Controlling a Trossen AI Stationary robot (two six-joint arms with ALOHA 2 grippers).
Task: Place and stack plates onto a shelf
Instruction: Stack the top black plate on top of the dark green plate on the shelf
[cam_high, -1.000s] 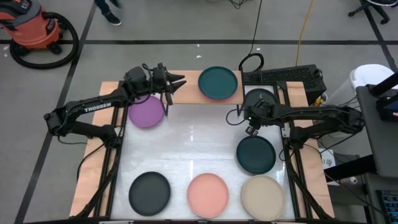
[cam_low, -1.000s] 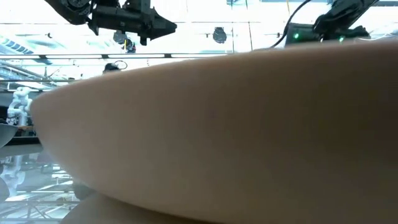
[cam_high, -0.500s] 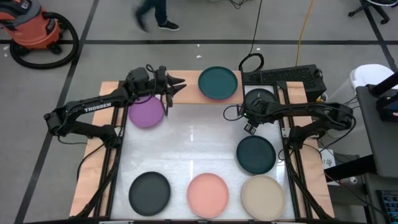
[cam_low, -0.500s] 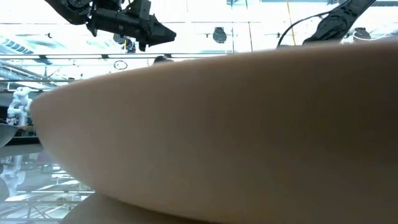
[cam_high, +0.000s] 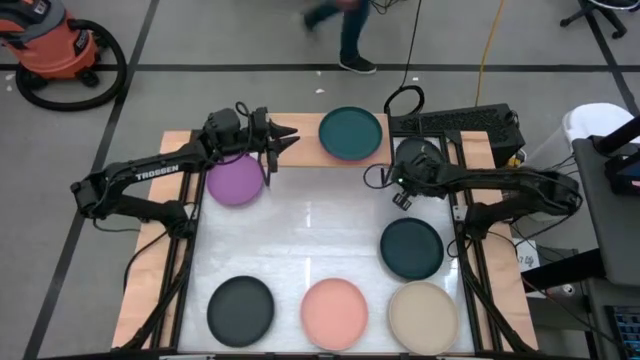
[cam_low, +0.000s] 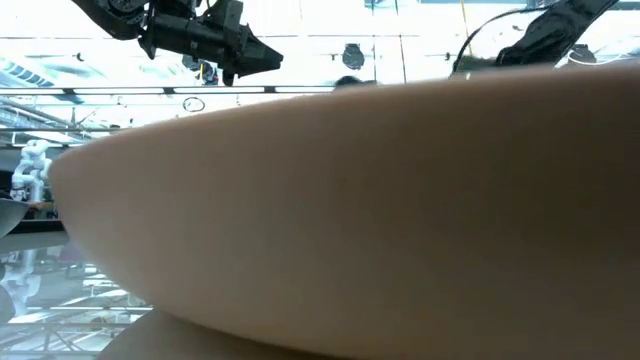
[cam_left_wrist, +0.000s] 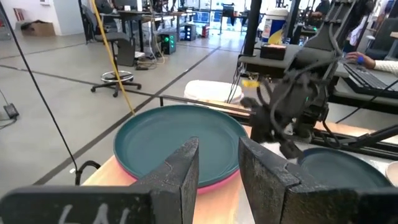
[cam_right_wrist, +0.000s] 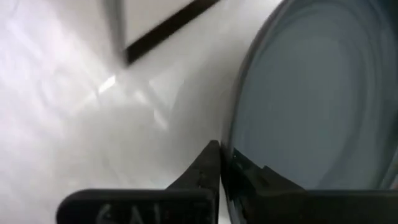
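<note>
1. The shelf is standing at the table's far edge. It is carrying a dark teal plate stacked on a magenta plate, whose rim is showing only in the left wrist view.
2. A purple plate is lying by the shelf's left end. A second teal plate, charcoal plate, salmon plate and beige plate are waiting on the table.
3. The left gripper is hovering over the shelf, fingers slightly parted, grasping nothing.
4. The right gripper is hanging near the second teal plate, fingers closed on the rim of a dark plate.
5. Handling judgement: the plates are appearing rigid, light and matte, so probably not slippery. Being shallow and flat-lying, each is offering only its raised rim; pinching there across the edge seems soundest.
6. Risk: a rim grip may be letting a plate tilt.
</note>
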